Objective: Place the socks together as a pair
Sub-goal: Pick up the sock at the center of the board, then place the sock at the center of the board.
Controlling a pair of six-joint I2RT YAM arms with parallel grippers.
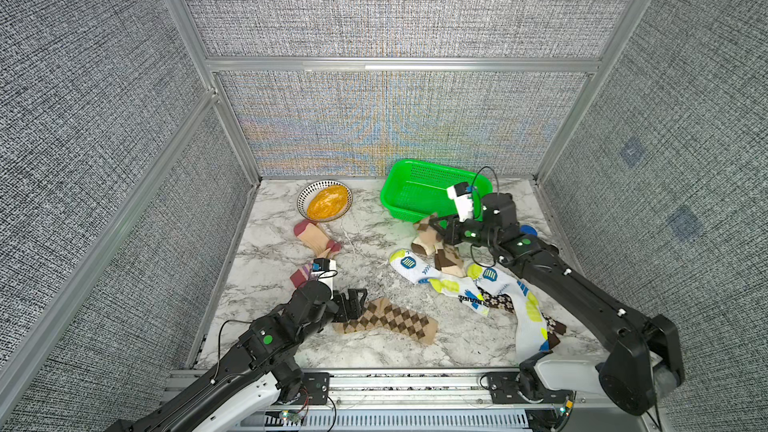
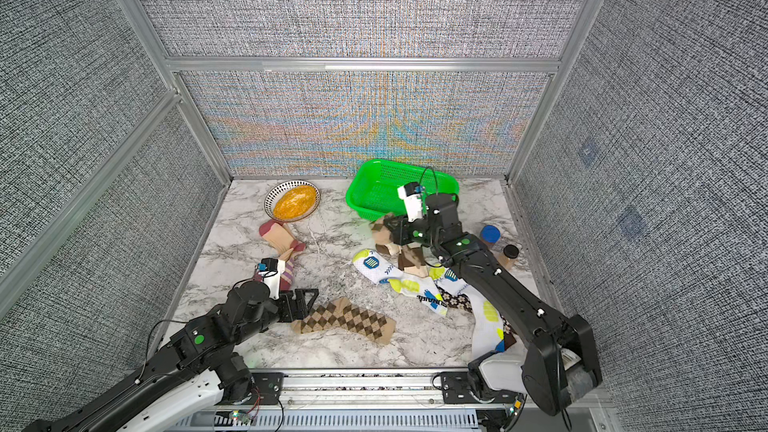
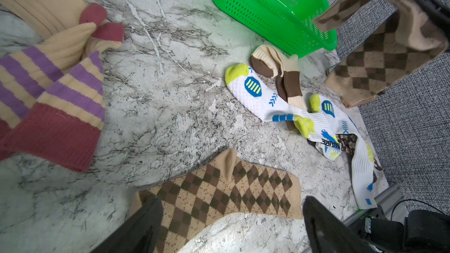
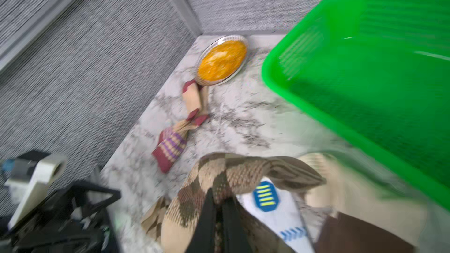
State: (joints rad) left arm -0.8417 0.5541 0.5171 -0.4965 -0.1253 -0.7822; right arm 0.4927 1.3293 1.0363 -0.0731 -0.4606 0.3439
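Right wrist view: right gripper point(image 4: 220, 211) is clenched on one argyle sock point(image 4: 229, 174), which hangs raised beside the basket point(image 4: 365, 93). Its mate point(image 1: 390, 321) lies flat on the surface point(image 1: 370, 249) near the front. The left gripper point(image 1: 357, 304) is spread wide over one end of it, holding nothing. Judged step: carry the held sock across and lay it along the mate. Lower until the fabric drapes, then let go, clear of the left gripper.

Desk point(image 1: 374, 243): white marble, grey veins
Basket point(image 1: 395, 201): green
Bowl point(image 1: 304, 199): black-and-white speckled rim, orange-yellow inside
Flat argyle sock point(image 1: 390, 320): tan, brown diamonds
Hanging argyle sock point(image 3: 379, 64): tan, brown diamonds
Striped socks point(image 1: 316, 238): peach, purple stripes, maroon cuffs
Sport socks point(image 1: 415, 268): white, lime patches, blue badges
Banded socks point(image 3: 289, 79): cream, brown band
Floral sock point(image 1: 498, 301): dark brown, pale flowers
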